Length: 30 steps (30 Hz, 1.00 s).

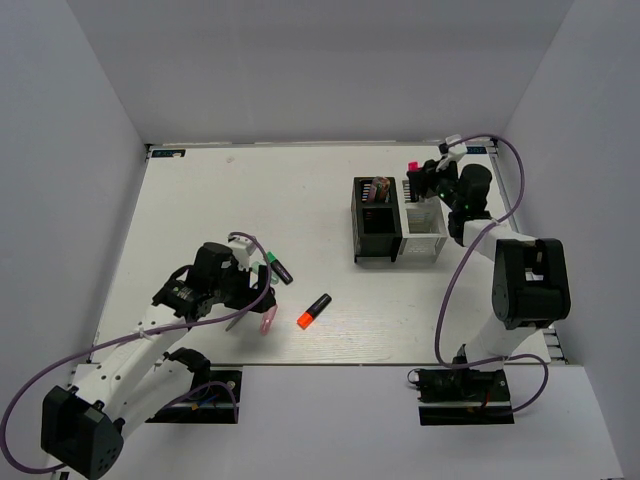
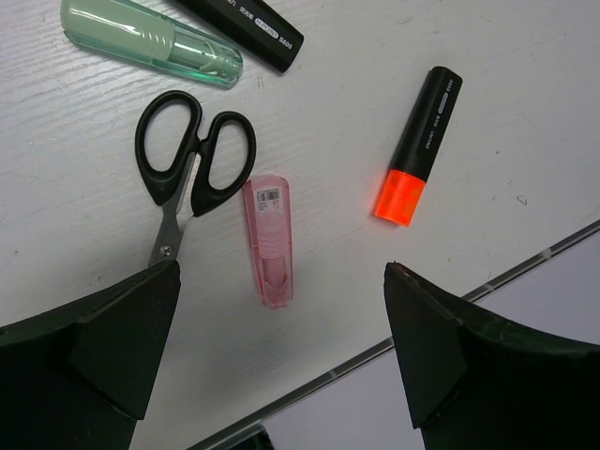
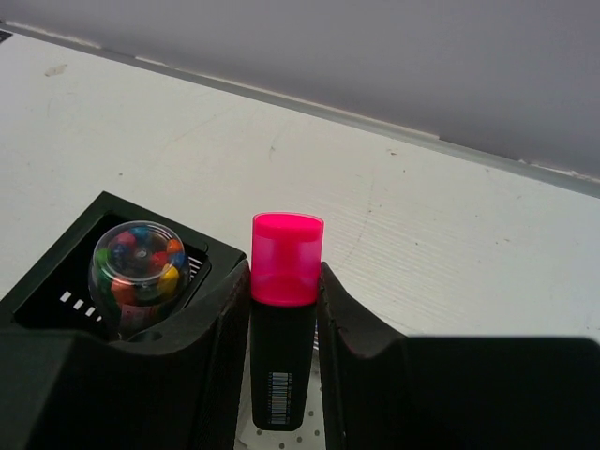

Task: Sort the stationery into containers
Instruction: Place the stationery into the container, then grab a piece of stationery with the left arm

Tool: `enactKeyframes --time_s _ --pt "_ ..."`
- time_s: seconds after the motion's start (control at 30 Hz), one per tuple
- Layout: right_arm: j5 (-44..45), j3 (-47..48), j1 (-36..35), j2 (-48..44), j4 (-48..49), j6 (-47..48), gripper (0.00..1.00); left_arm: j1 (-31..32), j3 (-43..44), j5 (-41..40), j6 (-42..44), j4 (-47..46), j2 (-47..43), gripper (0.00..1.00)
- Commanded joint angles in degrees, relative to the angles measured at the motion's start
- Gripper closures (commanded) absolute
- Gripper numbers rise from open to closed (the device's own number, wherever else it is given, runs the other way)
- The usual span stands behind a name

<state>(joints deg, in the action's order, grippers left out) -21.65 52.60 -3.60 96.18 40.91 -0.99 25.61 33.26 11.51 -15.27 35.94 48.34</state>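
My left gripper is open and empty, hovering low over the black-handled scissors and the small pink translucent cutter, which lies between my fingers. An orange-capped marker lies to the right of them and also shows in the top view. A mint highlighter and a green-capped marker lie beyond. My right gripper is shut on a pink-capped marker, upright over the white holder. The black holder stands beside it.
The black holder holds a clear tube with coloured beads. The table's near edge runs just past my left gripper. White walls enclose the table at the back and both sides.
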Motion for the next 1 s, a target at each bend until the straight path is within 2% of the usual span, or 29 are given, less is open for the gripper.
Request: enactKeyframes --time_s 0.0,0.03,0.07,0.13,0.17,0.27,0.3,0.37,0.4,0.43,0.47,0.5,0.53,0.57,0.6,0.63,0.67,0.7,0.73,0.77,0.8,0.83,0.93,0.97 --pt "-4.54 0.84 1.74 0.5 7.26 -3.4 1.0 -0.21 -0.03 1.59 0.76 -0.52 0.09 0.0" --pt "-5.5 0.66 1.75 0.93 6.91 -3.23 1.0 -0.21 -0.03 1.59 0.68 -0.52 0.27 0.0" --pt "-6.03 0.31 2.01 0.85 6.73 -3.49 0.77 -0.21 -0.03 1.76 0.59 -0.78 0.44 0.0" --pt "-8.04 -0.65 2.63 0.68 6.64 -3.14 0.55 -0.29 -0.47 2.55 -0.02 -1.84 0.7 0.0" --pt "-8.14 -0.92 2.72 -0.11 6.3 -2.96 0.35 -0.29 -0.73 2.9 -1.07 -3.06 0.97 0.0" --pt "-8.85 -1.1 2.8 -1.6 4.81 -3.31 0.33 0.41 0.31 4.05 -1.52 -6.06 2.8 0.32" --pt "-8.76 -0.66 2.8 -1.87 4.19 -3.49 0.35 0.93 0.75 3.7 -1.78 -6.23 3.69 0.59" --pt "-9.81 -0.22 2.98 -3.71 3.05 -4.36 0.39 5.14 4.16 0.54 -0.39 -6.06 7.71 0.75" --pt "-10.16 0.31 2.89 -3.98 1.56 -4.54 0.5 6.64 5.14 -1.99 0.06 -6.06 9.04 0.76" --pt "-10.69 0.92 4.98 -4.94 0.85 -5.06 0.6 11.52 7.24 -4.45 1.37 -6.15 12.8 0.72" --pt "-10.78 1.19 5.09 -6.43 -3.77 -5.68 0.74 13.05 9.18 -6.48 1.99 -6.15 14.31 0.63" --pt "-10.43 2.93 5.26 -7.14 -6.6 -5.86 1.0 15.85 10.07 -7.54 2.34 -6.24 15.81 0.5" --pt "-9.04 3.99 5.27 -9.15 -10.28 -6.99 1.0 18.23 11.9 -8.94 4.35 -6.5 19.91 0.46" --pt "-9.72 6.79 5.44 -9.95 -24.41 -6.92 1.0 20.25 12.7 -10.61 5.15 -6.76 21.43 0.41" --pt "-11.03 8.21 5.79 -11.96 -28.99 -5.61 0.87 21.06 14.97 -11.15 5.77 -6.59 22.84 0.35" --pt "-12.87 11.53 5.97 -12.42 -33.04 -3.16 0.5 21.67 15.61 -11.24 7.17 -6.59 26.77 0.27" --pt "-17.59 12.17 6.58 -12.94 -43.7 -2.01 0.3 23.16 16.31 -13.16 7.36 -6.94 28.03 0.24" --pt "-18.77 12.26 6.76 -14.86 -46.15 0.01 0.24 23.43 18.23 -13.44 7.53 -7.29 29.35 0.23" --pt "-20.69 9.92 7.02 -16.1 -48.7 0.38 0.24 23.87 18.68 -13.53 7.97 -7.64 32.23 0.21" --pt "-21.84 8.33 7.63 -17.33 -49.25 0.64 0.32 25.01 19.12 -14.4 7.97 -9.04 33.39 0.21" --pt "-22.2 6.83 7.9 -21.87 -49.6 0.73 0.45 25.63 20.17 -15.02 8.15 -9.31 34.53 0.21" --pt "-22.47 3.86 7.99 -23.48 -49.52 0.56 0.69 26.42 21.49 -16.24 8.84 -9.49 37.94 0.2" --pt "-24.05 -2.75 9.22 -32.15 -49.43 2.73 0.92 28.01 23.95 -19.59 9.29 -11.06 42.87 0.2" --pt "-24.14 -4.5 9.48 -33.5 -49.6 2.67 0.92 27.92 24.14 -19.16 9.38 -11.24 43.68 0.2"
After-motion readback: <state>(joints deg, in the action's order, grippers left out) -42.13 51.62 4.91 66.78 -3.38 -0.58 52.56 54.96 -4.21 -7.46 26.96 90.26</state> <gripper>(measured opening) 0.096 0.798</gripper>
